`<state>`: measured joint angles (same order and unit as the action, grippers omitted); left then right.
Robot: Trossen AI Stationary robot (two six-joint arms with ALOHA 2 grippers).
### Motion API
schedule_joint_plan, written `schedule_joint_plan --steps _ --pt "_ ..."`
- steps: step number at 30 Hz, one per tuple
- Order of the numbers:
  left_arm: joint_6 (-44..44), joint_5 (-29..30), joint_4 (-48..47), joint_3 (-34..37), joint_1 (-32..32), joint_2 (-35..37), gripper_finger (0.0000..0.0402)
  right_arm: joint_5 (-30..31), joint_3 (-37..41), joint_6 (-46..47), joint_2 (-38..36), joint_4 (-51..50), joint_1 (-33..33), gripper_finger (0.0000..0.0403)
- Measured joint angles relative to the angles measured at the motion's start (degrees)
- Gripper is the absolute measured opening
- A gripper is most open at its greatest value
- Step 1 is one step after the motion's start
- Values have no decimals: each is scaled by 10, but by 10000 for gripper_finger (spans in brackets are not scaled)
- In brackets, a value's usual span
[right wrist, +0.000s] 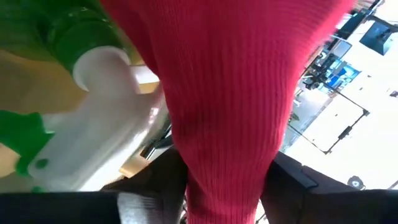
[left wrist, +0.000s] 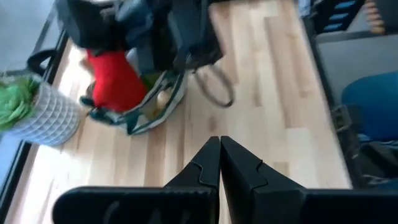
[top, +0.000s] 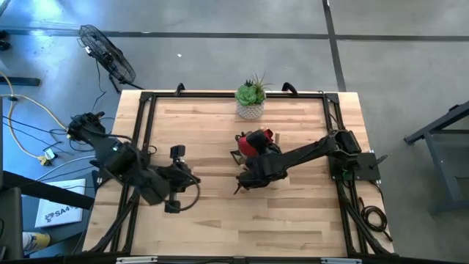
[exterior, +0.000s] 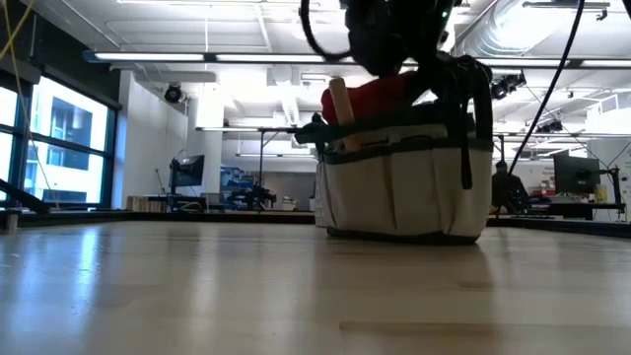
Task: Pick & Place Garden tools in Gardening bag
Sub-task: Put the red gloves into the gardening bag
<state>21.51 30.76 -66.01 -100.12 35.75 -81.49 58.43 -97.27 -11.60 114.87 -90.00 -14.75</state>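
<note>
The gardening bag point(exterior: 404, 187), tan with a dark green rim, stands on the table's middle, near the potted plant. A red soft item point(top: 253, 141) and a wooden handle point(exterior: 338, 104) stick up out of it. My right gripper point(right wrist: 227, 180) hangs over the bag, open, with the red ribbed cloth between its fingers. Right beside it is the green spray bottle point(right wrist: 93, 124) with its white head. My left gripper point(left wrist: 219, 162) is shut and holds nothing. It hovers above the bare table left of the bag point(left wrist: 149, 109). My right gripper has the red soft item's ribbed cloth point(right wrist: 230, 155) between its parted fingers, reaching in on a downward slant from the table's right side. The cloth fills the gap between them. Whether the fingers touch it I cannot tell.
A green spiky plant in a white pot point(top: 251, 97) stands at the far edge, just behind the bag. A black frame point(top: 143, 132) runs round the tabletop. A fan point(top: 106, 51) stands off the table at far left. Bare wood lies near and left of the bag.
</note>
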Motion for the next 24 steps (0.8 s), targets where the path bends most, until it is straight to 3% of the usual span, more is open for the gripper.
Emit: schedule_joint_plan --steps 6,17,22,24 --pt "15 18 0 20 -1 0 8 33 0 10 -31 0 -10 164" --pt "8 10 20 21 -1 9 8 19 0 40 -76 0 -20 158" --pt "-30 69 26 21 -6 15 8 126 0 39 -76 0 -50 157" --pt "-53 58 36 21 -23 19 8 170 0 42 -78 0 -62 157"
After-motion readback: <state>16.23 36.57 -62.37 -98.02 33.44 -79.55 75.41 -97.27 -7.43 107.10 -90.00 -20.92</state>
